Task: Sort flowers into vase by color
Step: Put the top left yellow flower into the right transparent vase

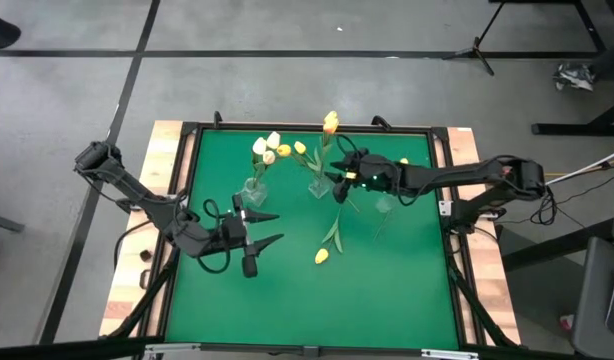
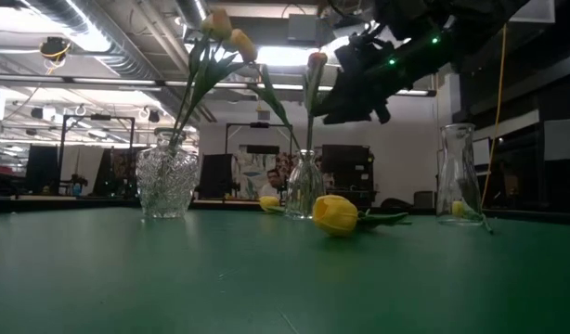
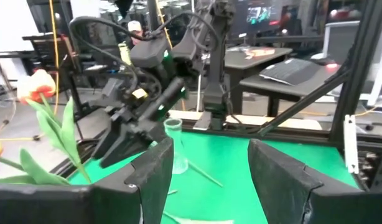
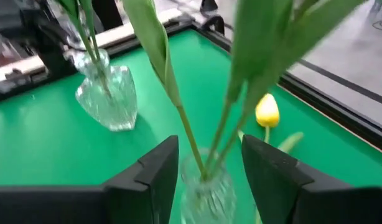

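Yellow tulip (image 2: 336, 214): nearest the low camera we see it lying flat on the green desk (image 2: 174, 278), not yet sorted.
High view: our right gripper (image 1: 339, 178) hovers just beside the middle vase (image 1: 319, 186); left gripper (image 1: 270, 228) waits near the desk's left side, jaws wide, holding nothing. A left vase (image 1: 254, 188) carries white and yellow heads; a third vase (image 1: 385, 206) stands to the right.
Low view: the middle vase and third vase (image 2: 457, 176) stand upright – the right arm hangs above them.
Left wrist view: an orange-tipped tulip (image 3: 38, 87) shows close, which the low view half hides.
Right wrist view: jaws parted either side of green stems (image 4: 209, 130) in the vase mouth, not pinching them – only this view shows that.
Risk: we judge that lifting away could snag a leaf and tip the narrow vase, or drag a stem out.
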